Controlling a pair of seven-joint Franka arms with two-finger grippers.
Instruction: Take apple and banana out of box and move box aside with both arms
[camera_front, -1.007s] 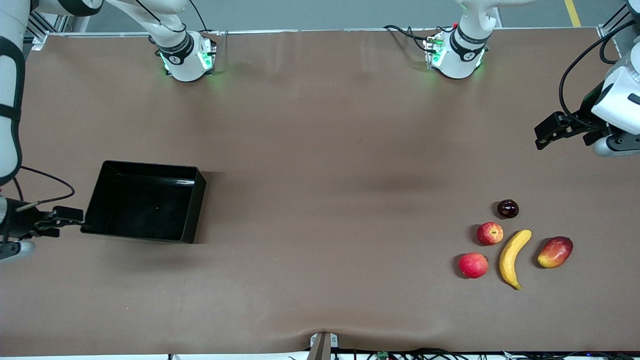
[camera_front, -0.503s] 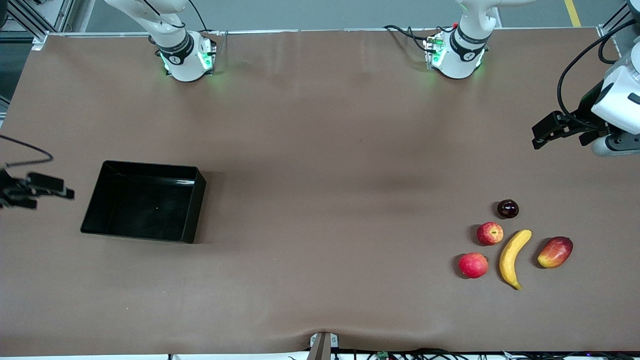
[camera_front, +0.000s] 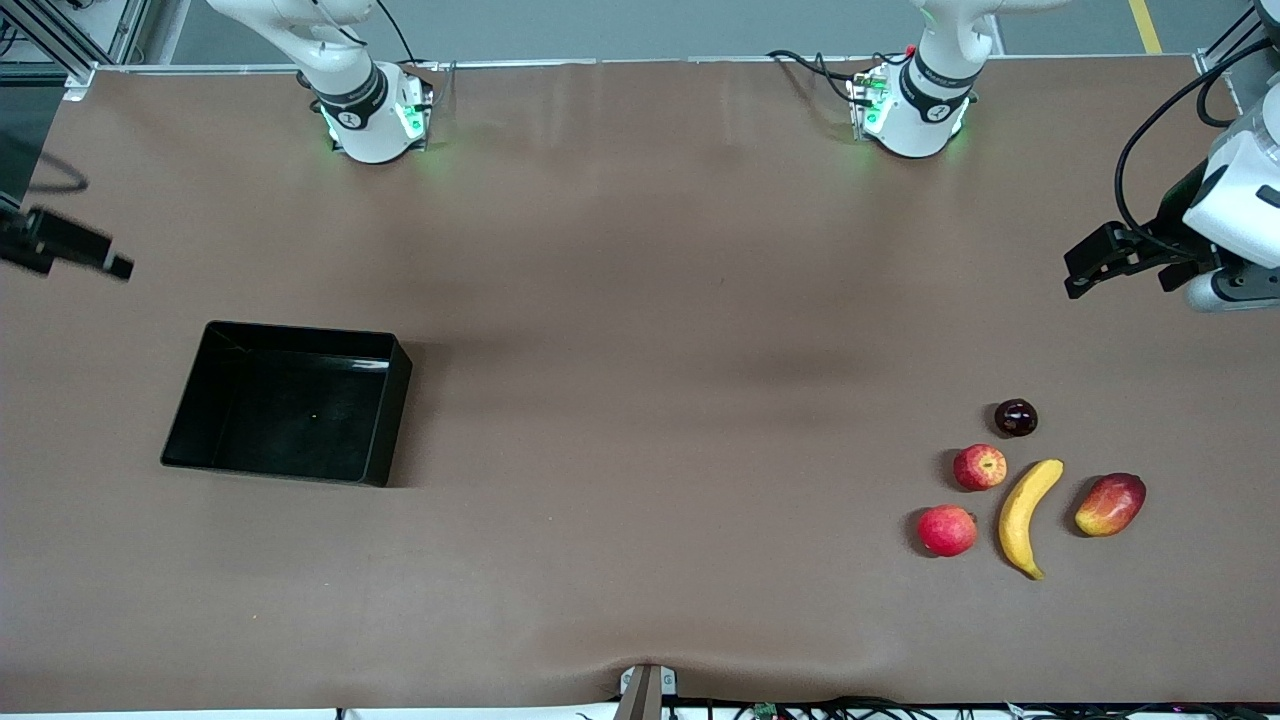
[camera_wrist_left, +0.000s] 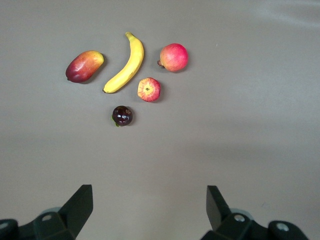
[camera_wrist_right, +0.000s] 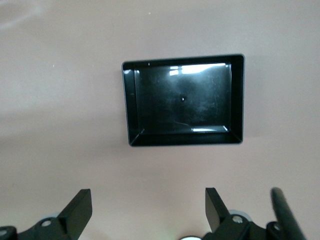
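Observation:
The black box (camera_front: 290, 410) lies empty on the brown table toward the right arm's end; in the right wrist view the box (camera_wrist_right: 184, 107) shows whole. The yellow banana (camera_front: 1028, 515) and the small red apple with yellow patches (camera_front: 980, 467) lie side by side toward the left arm's end, and both the banana (camera_wrist_left: 126, 64) and the apple (camera_wrist_left: 149, 89) show in the left wrist view. My right gripper (camera_front: 112, 264) hangs open over bare table at the right arm's end, apart from the box. My left gripper (camera_front: 1078, 278) is open and empty over bare table at the left arm's end, well apart from the fruits.
A pink-red pomegranate (camera_front: 946, 530) lies beside the banana, nearer the front camera than the small apple. A red-and-yellow mango (camera_front: 1110, 504) lies on the banana's outer side. A dark round fruit (camera_front: 1016, 417) sits farther from the camera. Both arm bases (camera_front: 375, 115) stand along the table's back edge.
My right gripper has drawn away from the box's end wall, rising and moving toward the robots' edge of the table. The left gripper has barely shifted. The box and fruits have not moved.

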